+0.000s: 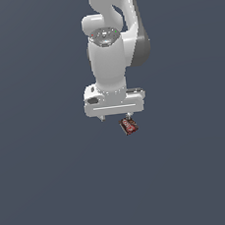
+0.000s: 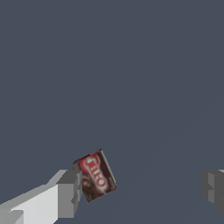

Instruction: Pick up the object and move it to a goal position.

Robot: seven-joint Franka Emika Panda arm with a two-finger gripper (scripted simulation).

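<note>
Although the object (image 1: pixel 129 126) is only a small flat box, dark red-brown with a whitish-red label, it looks stiff and light, and its smooth printed faces may be a little slippery, so I judge that a firm pinch across its two narrow sides is the safest hold. The end effector (image 1: pixel 115 117) hangs spread wide, holding nothing: in the wrist view one fingertip (image 2: pixel 70 192) stands just beside or perhaps touching one edge of the box, while the other fingertip (image 2: pixel 213 189) is well apart from it on the far side. The box therefore sits off centre between the jaws, close against one finger and turned at an angle to it, with its label face towards the wrist camera. In the exterior view the box lies just below the finger on the exterior view's right. Whether it rests on a surface I cannot tell, since the ground is a plain grey-blue field with no edges. Because the box is skewed, closing now might rotate or nudge it before gripping. No containers are visible anywhere near the box.
</note>
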